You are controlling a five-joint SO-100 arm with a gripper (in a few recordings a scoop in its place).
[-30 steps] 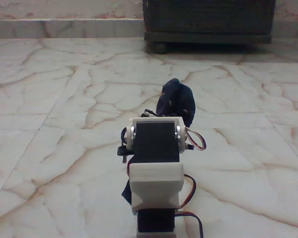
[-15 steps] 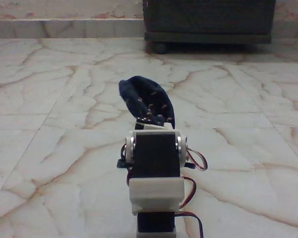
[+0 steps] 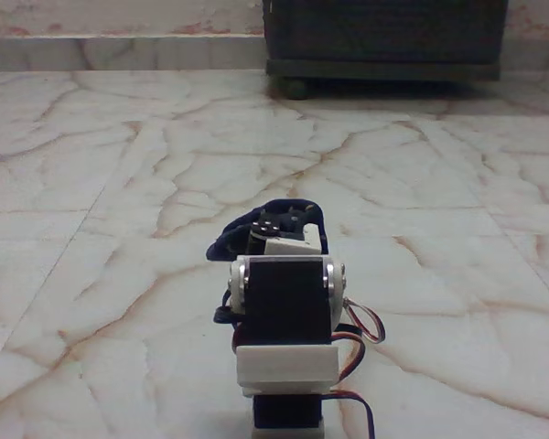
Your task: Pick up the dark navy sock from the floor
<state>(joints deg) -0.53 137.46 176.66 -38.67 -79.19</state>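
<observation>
Open room: bare floor (image 3: 101, 183) lies wide on my left and right and far ahead of me; nothing stands on it near my arm in the fixed view.
Edges: a low marble step (image 3: 119, 50) runs along the far side; a dark cabinet (image 3: 384, 37) sits far right on a round foot (image 3: 296, 89), well apart from me.
Floor: glossy cream marble tiles with reddish-brown veins and thin grout lines, catching soft reflections.
My arm: white brackets and a black servo block (image 3: 285, 302) fill the near centre, with red, white and black wires (image 3: 359, 329) looping on the right.
Gripper: my gripper (image 3: 279, 233) sits just beyond the servo, mostly hidden behind it; I cannot tell whether its fingers are apart or together.
Sock: the dark navy sock (image 3: 238, 236) is bunched around my gripper, draping to its left and over its top, just above the servo block; whether it touches the floor I cannot tell.
Writing: no lettering can be read.
</observation>
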